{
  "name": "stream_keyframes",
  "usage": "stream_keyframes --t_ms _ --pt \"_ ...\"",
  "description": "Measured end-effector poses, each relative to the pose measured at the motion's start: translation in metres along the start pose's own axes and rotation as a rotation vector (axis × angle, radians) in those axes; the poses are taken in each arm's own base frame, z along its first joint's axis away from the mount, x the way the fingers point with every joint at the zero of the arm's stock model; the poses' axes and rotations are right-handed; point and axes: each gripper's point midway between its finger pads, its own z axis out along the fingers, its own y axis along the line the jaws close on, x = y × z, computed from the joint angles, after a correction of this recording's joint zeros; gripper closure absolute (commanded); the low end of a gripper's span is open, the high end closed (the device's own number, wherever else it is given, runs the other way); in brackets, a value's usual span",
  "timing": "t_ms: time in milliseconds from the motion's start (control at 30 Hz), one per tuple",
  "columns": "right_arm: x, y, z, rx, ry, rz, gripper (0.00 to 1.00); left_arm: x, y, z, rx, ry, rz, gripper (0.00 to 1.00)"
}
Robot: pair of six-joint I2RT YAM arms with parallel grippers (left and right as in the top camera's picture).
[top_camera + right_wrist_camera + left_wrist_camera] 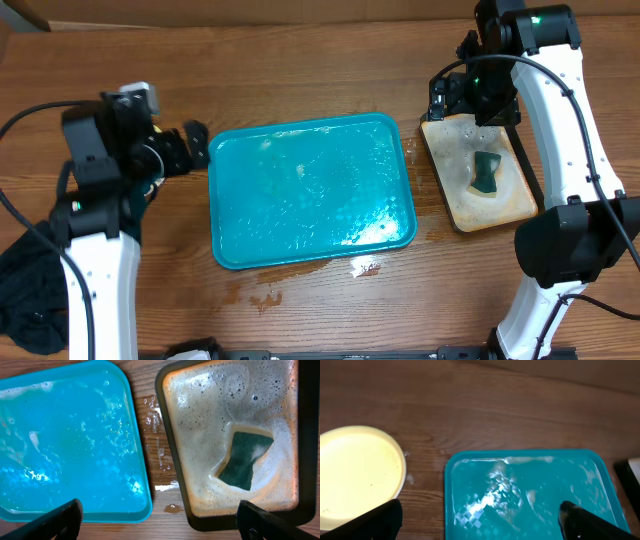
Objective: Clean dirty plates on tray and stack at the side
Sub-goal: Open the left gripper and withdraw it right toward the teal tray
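Note:
The turquoise tray point(310, 190) lies in the middle of the table, wet and foamy, with no plate on it. It also shows in the left wrist view point(545, 485) and the right wrist view point(65, 435). One pale yellow-green plate point(355, 475) rests on the table beside the tray's left end, seen only in the left wrist view; in the overhead view my left arm hides it. The white plates are out of view. My left gripper point(200, 145) point(482, 522) is open and empty above the tray's left edge. My right gripper point(450, 105) point(162, 525) is open and empty.
A black-rimmed soapy tray point(455, 215) point(170, 445) with a green sponge point(487, 172) point(245, 460) stands right of the turquoise tray. Water drops and a small puddle point(365, 266) lie on the wood. A dark cloth point(25, 300) lies at the lower left.

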Motion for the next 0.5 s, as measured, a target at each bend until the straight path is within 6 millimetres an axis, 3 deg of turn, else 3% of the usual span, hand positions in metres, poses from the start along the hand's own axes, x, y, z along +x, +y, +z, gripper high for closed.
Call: stream_keyframes --t_ms 267,500 --pt "-0.002 0.000 0.000 -0.001 -0.008 -0.002 0.00 -0.010 -0.050 -0.065 0.085 -0.165 0.211 0.00" --pt "-0.014 0.001 0.000 -0.001 -0.059 -0.008 0.00 -0.005 -0.063 -0.124 0.100 -0.301 0.249 0.00"
